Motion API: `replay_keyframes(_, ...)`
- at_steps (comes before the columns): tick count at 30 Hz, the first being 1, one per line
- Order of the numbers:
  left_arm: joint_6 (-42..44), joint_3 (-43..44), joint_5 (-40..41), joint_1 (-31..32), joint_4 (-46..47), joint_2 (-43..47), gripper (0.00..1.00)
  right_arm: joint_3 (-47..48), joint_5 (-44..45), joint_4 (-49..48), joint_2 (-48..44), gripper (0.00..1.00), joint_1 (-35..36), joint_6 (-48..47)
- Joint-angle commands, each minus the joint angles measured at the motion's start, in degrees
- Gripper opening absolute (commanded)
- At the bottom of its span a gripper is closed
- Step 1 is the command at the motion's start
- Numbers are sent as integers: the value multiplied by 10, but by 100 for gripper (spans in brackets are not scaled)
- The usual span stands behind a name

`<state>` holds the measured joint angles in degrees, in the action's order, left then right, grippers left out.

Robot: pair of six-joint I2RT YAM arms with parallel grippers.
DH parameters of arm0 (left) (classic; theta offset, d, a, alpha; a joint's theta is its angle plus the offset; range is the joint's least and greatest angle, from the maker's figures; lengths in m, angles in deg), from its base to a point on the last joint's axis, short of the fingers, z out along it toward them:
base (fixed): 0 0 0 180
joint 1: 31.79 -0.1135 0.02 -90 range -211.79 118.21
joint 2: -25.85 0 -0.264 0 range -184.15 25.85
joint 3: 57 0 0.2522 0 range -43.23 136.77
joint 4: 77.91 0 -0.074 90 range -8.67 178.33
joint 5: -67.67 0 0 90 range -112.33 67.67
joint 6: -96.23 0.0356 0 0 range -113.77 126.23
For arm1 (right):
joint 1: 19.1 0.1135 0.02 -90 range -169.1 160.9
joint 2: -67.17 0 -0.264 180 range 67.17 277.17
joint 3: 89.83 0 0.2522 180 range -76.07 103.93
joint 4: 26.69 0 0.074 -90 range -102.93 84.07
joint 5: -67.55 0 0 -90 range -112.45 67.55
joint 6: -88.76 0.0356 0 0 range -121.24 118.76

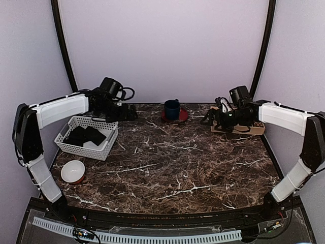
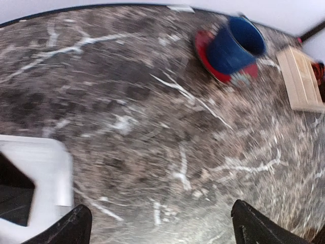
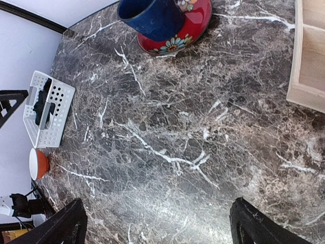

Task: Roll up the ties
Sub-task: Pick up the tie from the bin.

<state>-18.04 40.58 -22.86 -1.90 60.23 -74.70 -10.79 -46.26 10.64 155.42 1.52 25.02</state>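
The black ties (image 1: 87, 135) lie bunched inside the white basket (image 1: 104, 149) at the table's left; they also show in the right wrist view (image 3: 42, 105) and at the left wrist view's edge (image 2: 14, 195). My left gripper (image 1: 127, 113) hovers above the table beyond the basket's far right corner, jaws wide open and empty; its view is blurred. My right gripper (image 1: 209, 118) is open and empty at the far right, beside the open wooden box (image 1: 238, 129).
A blue mug (image 1: 171, 109) stands on a red saucer (image 1: 181, 117) at the back middle. A white and orange bowl (image 1: 73, 171) sits in front of the basket. The marble table (image 1: 177, 168) has a raised black rim.
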Motion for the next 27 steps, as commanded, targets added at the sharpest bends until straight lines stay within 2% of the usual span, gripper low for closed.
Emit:
replay_keyframes(1,-12,-38,17,-115,-3,92,99,40,-11,-33,25,98,1,14)
replay_keyframes(6,22,-33,45,-192,-53,89,99,59,-15,-41,58,98,1,27)
replay_keyframes(12,-36,-44,17,-266,-99,33,98,73,-15,-43,83,98,1,42)
replay_keyframes(16,-34,-78,8,-269,-43,17,98,82,-14,-41,96,98,2,48)
replay_keyframes(23,-49,-43,29,-270,-50,-91,98,91,-8,-37,112,98,3,59)
replay_keyframes(27,-60,-45,38,-271,-19,-113,96,95,-4,-34,117,98,4,63)
